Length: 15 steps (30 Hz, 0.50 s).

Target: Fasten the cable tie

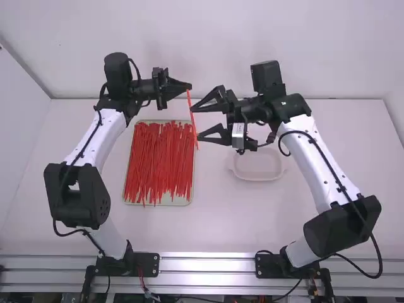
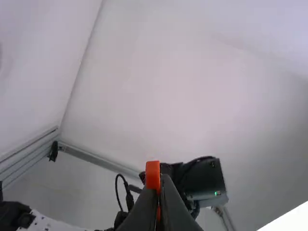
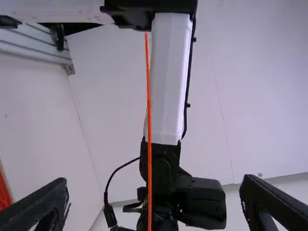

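My left gripper [image 1: 187, 88] is held high above the far end of the tray, shut on the head end of one red cable tie [image 1: 192, 120]. The tie hangs down from it, its tail reaching toward the tray. In the left wrist view the tie's head [image 2: 153, 175] pokes out between the closed fingers [image 2: 144, 207]. My right gripper [image 1: 197, 120] faces the left one from the right, wide open, with the hanging tie between its spread fingers [image 1: 211, 130]. In the right wrist view the tie [image 3: 148, 130] runs as a thin red line in front of the left arm [image 3: 168, 86].
A beige tray [image 1: 189, 201] holding a pile of many red cable ties [image 1: 160, 161] lies left of centre. A clear plastic container [image 1: 257, 168] sits on the table below the right gripper. White table lies around both.
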Motion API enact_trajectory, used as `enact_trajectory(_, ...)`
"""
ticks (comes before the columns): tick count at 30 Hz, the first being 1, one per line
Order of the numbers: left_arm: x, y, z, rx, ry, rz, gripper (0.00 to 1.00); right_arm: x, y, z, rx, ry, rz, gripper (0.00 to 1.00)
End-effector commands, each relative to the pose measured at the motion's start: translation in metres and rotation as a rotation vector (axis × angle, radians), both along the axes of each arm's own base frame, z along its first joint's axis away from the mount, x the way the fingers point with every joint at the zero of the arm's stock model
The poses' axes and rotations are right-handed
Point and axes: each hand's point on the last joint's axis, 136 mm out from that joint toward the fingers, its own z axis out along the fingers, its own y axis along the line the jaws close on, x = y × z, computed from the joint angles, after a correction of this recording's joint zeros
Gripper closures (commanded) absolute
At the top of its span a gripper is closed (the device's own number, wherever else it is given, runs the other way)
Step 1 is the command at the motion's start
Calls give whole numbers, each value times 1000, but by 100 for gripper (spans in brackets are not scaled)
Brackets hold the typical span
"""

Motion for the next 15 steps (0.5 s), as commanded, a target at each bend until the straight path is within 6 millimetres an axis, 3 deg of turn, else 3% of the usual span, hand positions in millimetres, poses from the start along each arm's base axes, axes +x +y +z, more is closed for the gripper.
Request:
enact_trajectory(1,-9,-4,9,-10,-25,-65,98,-6,2,9,22,2,34,15)
enact_trajectory(8,-9,-4,9,-9,-27,-66,98,-20,16,11,35,-36,89,23)
enact_trajectory(9,-9,-3,9,-9,-28,-63,98,-22,18,11,36,-37,96,31)
enact_trajectory(12,-9,-4,9,-8,-33,-66,98,-23,19,12,40,-45,99,41)
enact_trajectory(13,-9,-4,9,-8,-34,-67,98,-22,19,12,40,-45,98,50)
enact_trajectory(15,-9,-4,9,-9,-32,-66,98,-22,19,12,40,-45,98,56)
